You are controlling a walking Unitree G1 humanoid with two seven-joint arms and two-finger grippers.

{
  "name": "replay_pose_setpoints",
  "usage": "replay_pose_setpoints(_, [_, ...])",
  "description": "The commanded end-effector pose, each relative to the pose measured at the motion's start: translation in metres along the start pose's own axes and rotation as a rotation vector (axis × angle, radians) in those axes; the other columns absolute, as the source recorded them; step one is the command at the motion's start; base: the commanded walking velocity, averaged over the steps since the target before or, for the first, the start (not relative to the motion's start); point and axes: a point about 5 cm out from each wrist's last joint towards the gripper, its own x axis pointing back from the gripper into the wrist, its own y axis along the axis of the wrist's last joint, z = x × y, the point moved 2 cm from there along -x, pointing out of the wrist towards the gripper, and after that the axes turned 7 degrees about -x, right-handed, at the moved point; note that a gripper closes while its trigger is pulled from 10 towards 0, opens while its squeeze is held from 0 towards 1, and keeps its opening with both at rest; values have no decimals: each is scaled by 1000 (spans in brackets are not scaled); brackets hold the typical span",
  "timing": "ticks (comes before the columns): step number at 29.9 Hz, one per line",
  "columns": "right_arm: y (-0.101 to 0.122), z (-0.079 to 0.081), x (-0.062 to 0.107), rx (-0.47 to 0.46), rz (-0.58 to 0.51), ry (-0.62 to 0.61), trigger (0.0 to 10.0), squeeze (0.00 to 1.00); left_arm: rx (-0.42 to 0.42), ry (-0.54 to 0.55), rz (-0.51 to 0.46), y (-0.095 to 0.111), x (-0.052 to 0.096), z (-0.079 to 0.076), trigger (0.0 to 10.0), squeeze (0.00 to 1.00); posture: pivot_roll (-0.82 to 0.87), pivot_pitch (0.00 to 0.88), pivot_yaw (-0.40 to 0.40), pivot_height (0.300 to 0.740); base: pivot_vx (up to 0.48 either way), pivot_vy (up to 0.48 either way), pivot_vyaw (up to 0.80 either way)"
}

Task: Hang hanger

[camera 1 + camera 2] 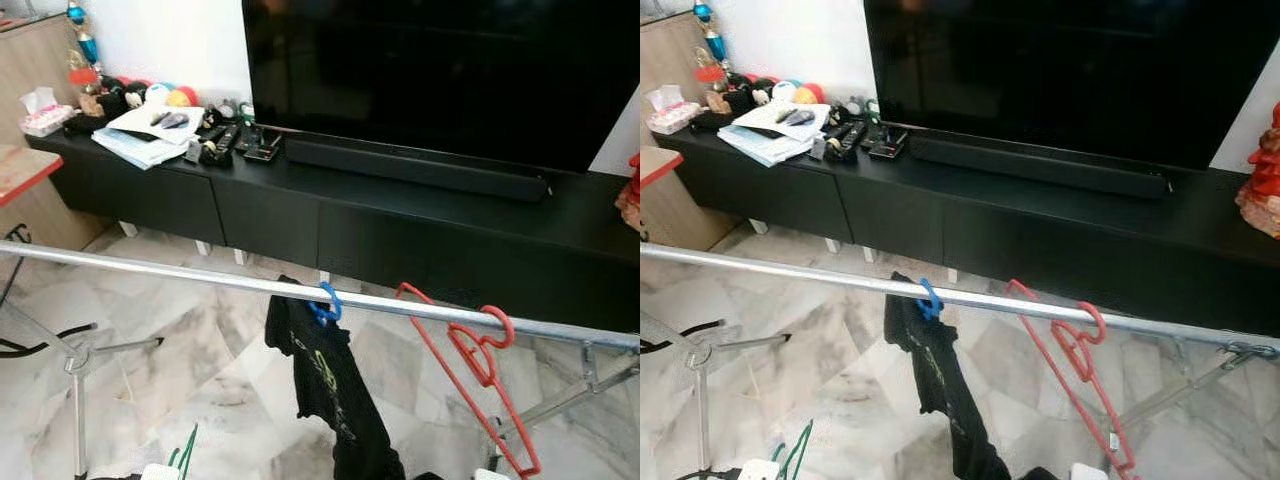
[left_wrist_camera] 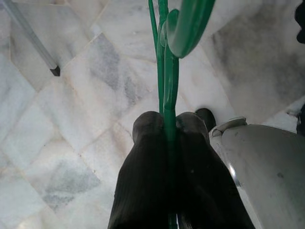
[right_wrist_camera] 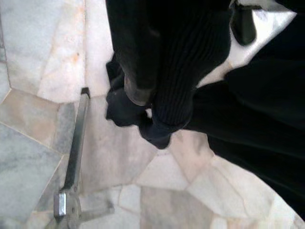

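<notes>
A silver clothes rail (image 1: 150, 268) runs across in front of me. A blue hanger (image 1: 326, 305) hooked on it carries a black garment (image 1: 325, 385) that droops toward the floor. To its right a red hanger (image 1: 480, 360) hangs askew on the rail. My left gripper (image 2: 167, 117) is shut on the stem of a green hanger (image 2: 167, 71), whose hook curls beyond the fingertips; the green hanger (image 1: 185, 455) also pokes up low on the left, below the rail. My right gripper (image 3: 145, 107) is shut on a fold of the black garment (image 3: 248, 109), low near the floor.
Behind the rail stands a long black TV cabinet (image 1: 400, 230) with a large TV (image 1: 440, 70), a soundbar (image 1: 415, 168) and clutter at its left end. The rack's metal legs (image 1: 80, 360) spread over the marble floor. A wooden table edge (image 1: 25, 170) is at far left.
</notes>
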Motion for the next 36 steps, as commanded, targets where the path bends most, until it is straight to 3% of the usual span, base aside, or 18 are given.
replay_pose_setpoints(1, [-2,4,0,-30,6,5,10000,0,-10,13,45,-15,3,3,10000,0,45,33,17,740,0,480,-800])
replay_pose_setpoints(8, [-3,8,0,0,9,23,10000,0,1,11,103,-31,6,1,10000,0,48,22,17,740,0,480,-782])
replay_pose_setpoints(19, [-3,9,0,6,7,24,10000,0,-1,0,150,-40,8,-13,10000,0,48,12,18,740,0,458,0])
replay_pose_setpoints(27, [-2,9,0,1,2,22,10000,0,-11,12,169,-52,12,1,10000,0,52,31,18,740,0,0,0])
replay_pose_setpoints(36, [0,9,0,-7,-11,15,10000,0,-4,5,173,-54,13,1,10000,0,56,39,17,740,0,0,0])
